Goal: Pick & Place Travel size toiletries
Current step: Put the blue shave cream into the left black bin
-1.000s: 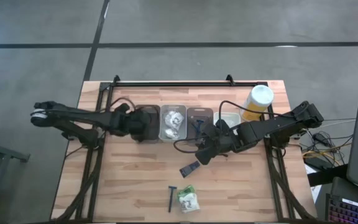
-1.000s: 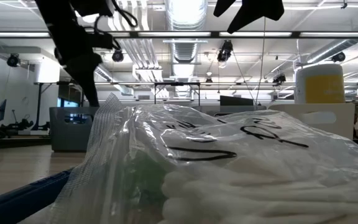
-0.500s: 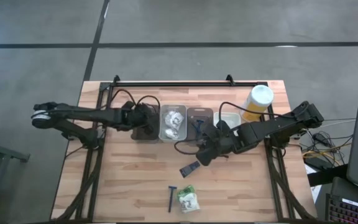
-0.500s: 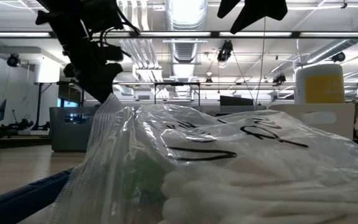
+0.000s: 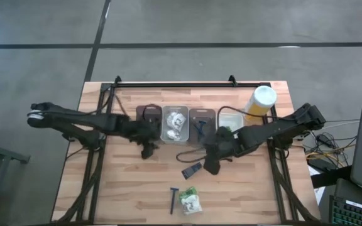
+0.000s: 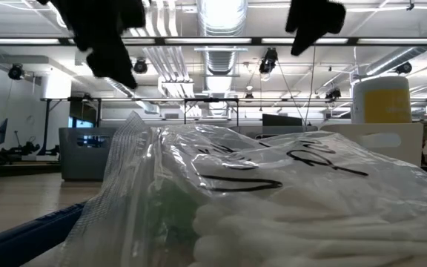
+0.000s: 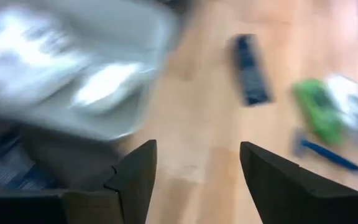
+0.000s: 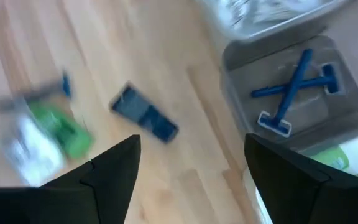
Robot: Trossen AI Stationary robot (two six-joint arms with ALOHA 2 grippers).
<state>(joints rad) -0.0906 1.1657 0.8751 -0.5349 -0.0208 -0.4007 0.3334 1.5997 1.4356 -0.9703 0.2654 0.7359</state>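
While three toiletries lie loose on the worktop [image 5: 124,188], both end effectors hang above it with fingers wide apart and hold nothing. The left end effector [image 5: 147,150] is at 6 o'clock from the dark tray [image 5: 141,112]. The right end effector [image 5: 210,165] is just at 3 o'clock of the black piece [image 5: 191,169].

The black piece is a small, soft squeeze tube. I judge it light, so it may slide on the wood; a grip across its short sides seems best. At 6 o'clock from it lie a blue razor [image 5: 173,200] and, just beside that, a packet [image 5: 190,201] with green inside. The razor is thin and hard, with a smooth handle; the middle of the handle is the place to hold. The packet is soft, crinkly plastic that bends easily, so pinch its middle gently.

Two more razors [image 8: 294,87] lie crossed in the brown tray [image 5: 195,114], and white packets [image 5: 175,122] fill the clear tray [image 5: 165,138].

Black handwriting shows on the packet in the low view, but I cannot read it. No brand is legible, also not on the yellow bottle [image 5: 257,104].
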